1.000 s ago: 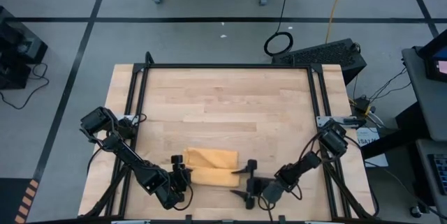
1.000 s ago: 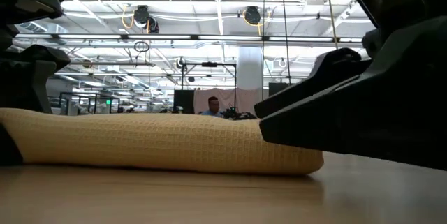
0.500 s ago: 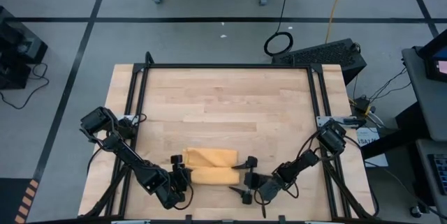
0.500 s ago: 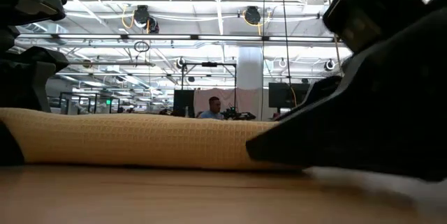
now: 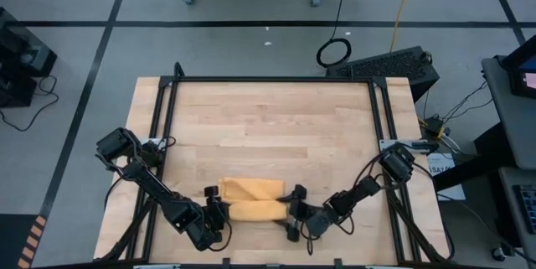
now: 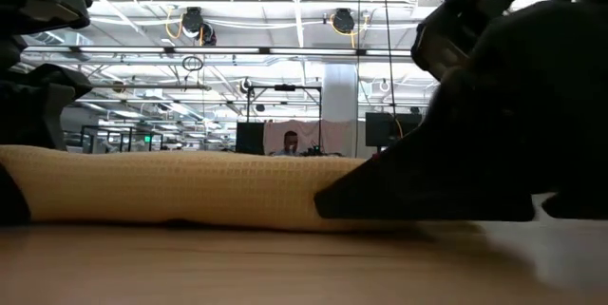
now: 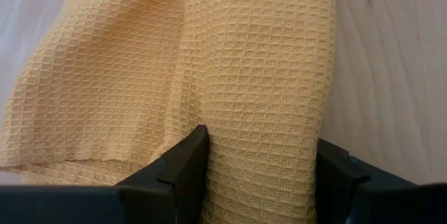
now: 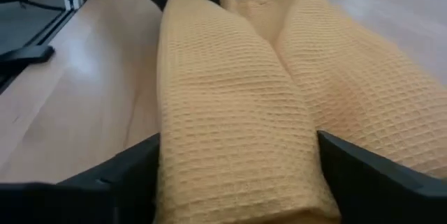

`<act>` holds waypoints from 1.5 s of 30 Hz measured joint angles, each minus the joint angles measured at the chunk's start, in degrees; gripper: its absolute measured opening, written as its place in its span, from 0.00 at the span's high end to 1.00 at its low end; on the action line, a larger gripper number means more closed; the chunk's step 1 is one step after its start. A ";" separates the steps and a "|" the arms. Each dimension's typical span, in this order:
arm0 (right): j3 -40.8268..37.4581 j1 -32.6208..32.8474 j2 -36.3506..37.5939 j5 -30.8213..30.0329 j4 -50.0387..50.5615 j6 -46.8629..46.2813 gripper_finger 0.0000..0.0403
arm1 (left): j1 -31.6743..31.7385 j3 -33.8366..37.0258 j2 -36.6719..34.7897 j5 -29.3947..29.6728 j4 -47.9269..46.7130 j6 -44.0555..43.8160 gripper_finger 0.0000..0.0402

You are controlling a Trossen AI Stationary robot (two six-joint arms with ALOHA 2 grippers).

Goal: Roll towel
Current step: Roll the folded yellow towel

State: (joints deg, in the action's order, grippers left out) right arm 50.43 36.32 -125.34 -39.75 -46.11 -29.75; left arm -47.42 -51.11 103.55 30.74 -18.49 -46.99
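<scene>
The mustard-yellow towel [image 5: 251, 199] lies near the table's near edge. Its near part is rolled into a tube [image 5: 255, 211], and its flat part [image 5: 251, 188] lies spread on the wood just beyond. My left gripper [image 5: 219, 208] is shut on the tube's left end. My right gripper [image 5: 293, 212] stands open at the tube's right end [image 8: 237, 147], one finger on each side of it. In the low view the tube [image 6: 180, 189] rests along the table, with the right gripper [image 6: 446, 172] dark in front of its right end. My left gripper pinches the left end of the towel's rolled tube [image 7: 262, 133] between its two fingers [image 7: 185, 172], one on the near side and one on the far side. It comes from the table's left, slanting down, with the fingers along the tube. The tube lies on the table.
Black frame rails [image 5: 268, 80] run along the table's far edge and both sides. Bare wood [image 5: 268, 131] stretches beyond the towel to the far edge. A dark keyboard-like object [image 5: 389, 62] sits off the far right corner.
My right gripper has moved toward the table's left, up to the towel's right end, and has rolled about its wrist. Its open fingers now stand on either side of the tube. The towel and my left gripper have kept still.
</scene>
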 joint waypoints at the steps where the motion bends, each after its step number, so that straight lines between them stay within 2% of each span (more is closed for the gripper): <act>1: 0.00 -0.06 0.00 0.10 -0.13 -0.24 0.19 | 0.00 0.02 -0.18 -0.06 -0.08 -0.66 0.52; 12: 0.02 -0.35 -0.02 1.12 0.45 0.06 0.55 | -0.07 0.02 -1.61 -0.23 -3.21 -3.81 0.52; 22: 0.00 -0.89 -0.07 3.54 -0.29 -1.65 0.75 | -0.42 0.04 -8.11 -0.89 -5.24 -3.44 0.52; 25: 0.00 -1.03 -0.07 3.81 -0.39 -1.98 0.79 | -1.56 0.04 -10.46 -0.63 -6.89 -3.44 0.52; 31: -0.02 -1.03 -0.07 3.95 -0.66 -2.19 0.82 | -7.03 0.02 -13.73 4.71 -10.69 -4.75 0.52; 37: -0.02 -1.12 -0.04 3.92 -0.69 -3.40 0.82 | -10.64 0.02 -13.28 13.36 -10.15 -11.00 0.51; 41: -0.03 -1.46 0.40 3.92 -0.68 -5.22 0.82 | -12.65 0.02 -10.05 16.41 -2.43 -5.98 0.41; 45: -0.12 -2.15 1.49 5.68 -0.20 -6.79 0.82 | -13.56 0.00 -5.62 20.49 1.99 -2.12 0.23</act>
State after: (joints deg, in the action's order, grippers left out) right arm 50.31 34.17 -123.85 -34.07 -46.30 -36.54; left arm -60.98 -51.11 97.93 51.23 -16.50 -49.11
